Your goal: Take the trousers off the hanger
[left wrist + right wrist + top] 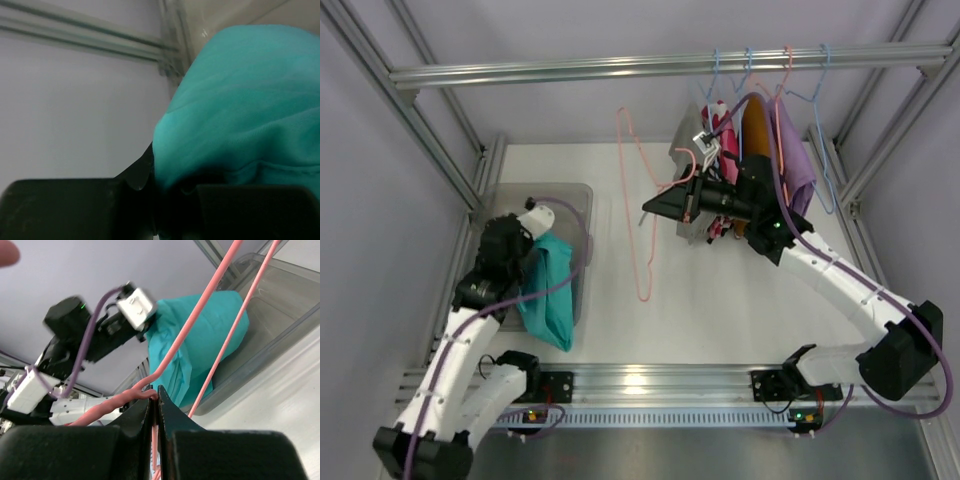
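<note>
The teal trousers [548, 290] hang over the near rim of a clear bin [582, 200] at the left; they also fill the left wrist view [245, 100] and show in the right wrist view [200, 335]. My left gripper [527, 250] is shut on the trousers' cloth at the bin. The pink wire hanger [642, 215] is bare and held over the table's middle. My right gripper [655, 207] is shut on the hanger's twisted neck [145, 392], its two jaws pressed together around the wire.
A metal rail [620, 68] crosses the back. Several more hangers with garments, one orange [757, 130] and one purple [792, 150], hang at its right end behind my right arm. A grey cloth [692, 185] hangs under the right gripper. Frame posts stand at both sides.
</note>
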You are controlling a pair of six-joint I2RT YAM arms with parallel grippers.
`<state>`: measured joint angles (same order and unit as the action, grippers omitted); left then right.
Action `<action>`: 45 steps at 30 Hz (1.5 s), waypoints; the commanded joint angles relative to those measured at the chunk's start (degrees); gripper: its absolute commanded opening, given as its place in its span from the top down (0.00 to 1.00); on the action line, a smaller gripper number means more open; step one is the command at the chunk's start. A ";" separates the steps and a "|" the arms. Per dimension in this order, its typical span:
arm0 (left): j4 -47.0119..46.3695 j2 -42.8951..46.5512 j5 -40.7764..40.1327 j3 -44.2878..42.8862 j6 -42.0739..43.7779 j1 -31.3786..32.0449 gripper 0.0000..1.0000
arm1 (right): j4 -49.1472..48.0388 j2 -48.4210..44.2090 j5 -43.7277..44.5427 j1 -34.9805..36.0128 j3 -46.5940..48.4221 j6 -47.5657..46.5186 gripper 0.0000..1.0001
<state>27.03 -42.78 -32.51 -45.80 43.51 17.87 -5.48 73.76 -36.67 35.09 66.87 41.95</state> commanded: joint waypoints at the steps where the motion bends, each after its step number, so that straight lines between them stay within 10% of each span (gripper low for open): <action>1: -6.90 -10.59 20.40 -7.44 -10.42 -18.32 1.00 | 0.29 -0.98 -0.86 -1.34 4.41 -1.35 1.00; 11: -13.84 -29.19 36.97 -13.88 -21.70 -25.51 0.96 | 0.64 -2.21 0.37 -1.69 3.71 -1.96 1.00; 14: -12.35 -30.95 45.13 -13.27 -25.30 -25.78 0.56 | 1.08 -3.00 0.54 -1.87 3.97 -2.23 1.00; 19: -13.41 -27.36 56.75 -12.29 -33.21 -29.11 0.17 | 2.31 -4.23 0.63 -1.96 4.67 -3.63 1.00; 27: -6.38 -7.07 69.59 -16.33 -40.33 -31.23 0.05 | 1.79 -8.01 3.17 -1.87 1.43 0.23 1.00; 35: 12.63 -6.09 90.14 -27.68 -39.10 -31.14 0.01 | -1.02 -6.97 11.08 0.94 -1.22 5.06 1.00; 41: 12.24 -7.82 87.30 -28.28 -38.42 -26.85 0.01 | 4.92 -0.56 22.24 6.03 5.36 6.29 1.00; 45: 14.46 -11.43 75.89 -30.66 -36.21 -11.26 0.03 | 12.65 3.84 30.40 9.37 10.37 7.09 1.00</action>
<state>39.05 -51.62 50.13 -73.95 4.99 -2.02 2.00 75.92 -14.96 41.85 71.85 47.72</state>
